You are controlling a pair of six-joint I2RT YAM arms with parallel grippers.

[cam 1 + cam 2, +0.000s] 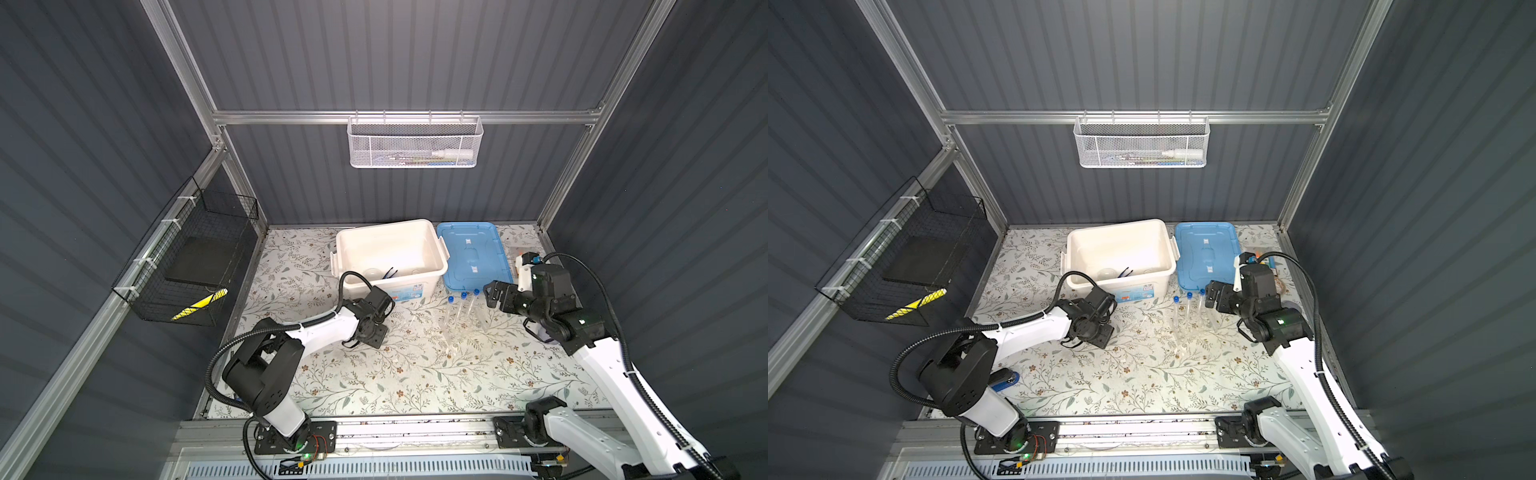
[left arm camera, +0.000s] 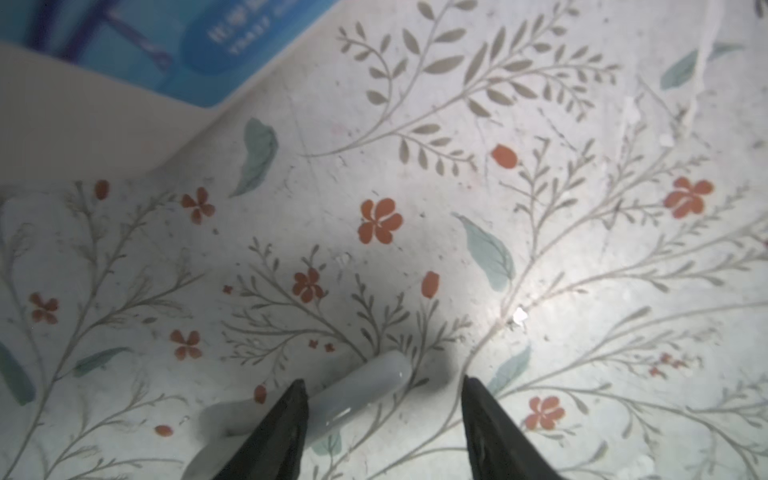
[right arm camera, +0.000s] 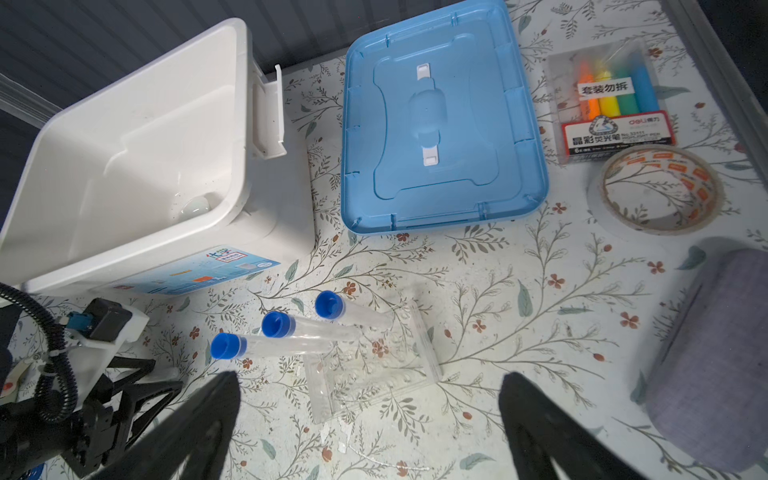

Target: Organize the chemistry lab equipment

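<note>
A white pestle (image 2: pixel 361 390) lies on the floral table. My left gripper (image 2: pixel 383 380) points down over it, open, with the pestle between the jaws and running under one finger. In both top views that gripper (image 1: pixel 361 338) hides the pestle. Three clear blue-capped test tubes (image 3: pixel 291 332) (image 1: pixel 462 309) lean in a clear tube rack (image 3: pixel 374 365). My right gripper (image 3: pixel 370 376) (image 1: pixel 492 291) hovers open just right of the tubes, holding nothing. Dark blue tweezers (image 1: pixel 390 272) and a small round dish (image 3: pixel 197 205) lie inside the white bin (image 1: pixel 399 286).
A blue lid (image 1: pixel 473 257) lies right of the bin. Behind the right arm are a marker pack (image 3: pixel 615 104), a tape roll (image 3: pixel 660 191) and a grey cloth (image 3: pixel 715 353). A white mesh basket (image 1: pixel 415 141) hangs on the back wall, a black wire basket (image 1: pixel 187 257) on the left wall.
</note>
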